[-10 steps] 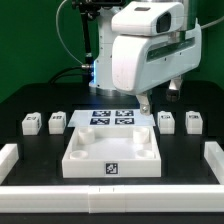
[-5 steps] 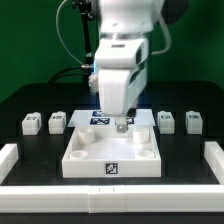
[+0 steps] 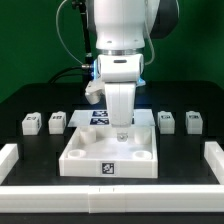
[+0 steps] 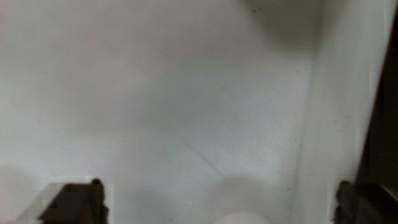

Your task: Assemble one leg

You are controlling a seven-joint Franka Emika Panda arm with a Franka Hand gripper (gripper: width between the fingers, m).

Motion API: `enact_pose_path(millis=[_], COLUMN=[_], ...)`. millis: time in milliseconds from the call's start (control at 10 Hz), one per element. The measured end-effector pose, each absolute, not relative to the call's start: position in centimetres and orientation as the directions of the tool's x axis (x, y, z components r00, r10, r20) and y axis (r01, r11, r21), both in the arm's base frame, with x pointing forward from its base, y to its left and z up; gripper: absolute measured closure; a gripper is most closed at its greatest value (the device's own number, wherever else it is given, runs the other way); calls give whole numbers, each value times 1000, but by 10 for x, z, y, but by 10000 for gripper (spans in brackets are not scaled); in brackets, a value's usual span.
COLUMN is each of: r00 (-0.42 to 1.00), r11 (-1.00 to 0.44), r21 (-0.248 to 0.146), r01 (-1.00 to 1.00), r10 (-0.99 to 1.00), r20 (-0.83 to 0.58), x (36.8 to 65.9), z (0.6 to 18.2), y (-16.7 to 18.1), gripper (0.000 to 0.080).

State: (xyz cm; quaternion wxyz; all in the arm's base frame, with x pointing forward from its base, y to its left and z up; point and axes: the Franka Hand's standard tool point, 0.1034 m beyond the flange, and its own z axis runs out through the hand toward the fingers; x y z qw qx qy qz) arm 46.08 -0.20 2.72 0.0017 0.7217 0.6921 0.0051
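Note:
Four small white legs with marker tags stand on the black table: two at the exterior view's left (image 3: 31, 123) (image 3: 57, 121) and two at its right (image 3: 167, 120) (image 3: 192, 121). The large white square tray-like piece (image 3: 90, 157) lies in the middle. My gripper (image 3: 121, 129) hangs straight down over the far middle of this piece, close to its surface. In the wrist view the gripper (image 4: 222, 205) is open and empty; the dark fingertips (image 4: 75, 202) stand wide apart with only blurred white surface between them. No leg is near the jaws.
The marker board (image 3: 98, 114) lies just behind the tray-like piece, partly hidden by the arm. White border rails run along the exterior view's left (image 3: 8, 155), right (image 3: 215, 155) and front (image 3: 110, 198) of the table.
The arm swung from the exterior view's right to the middle, turned, and came down over the tray-like piece. The legs have not moved.

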Motion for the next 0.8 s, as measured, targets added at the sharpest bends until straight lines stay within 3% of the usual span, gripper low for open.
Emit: enact_pose_path(millis=[300,500,800], r00=[53,77,88], r11=[-53,-77,-88], r21=[9,1,-17], r01=[999,997,996], r10=[999,997,996], r20=[5,-7,-5], x=[461,461,449], z=[27,42,34], y=[-2,-2,-7], gripper=[150,150,150])
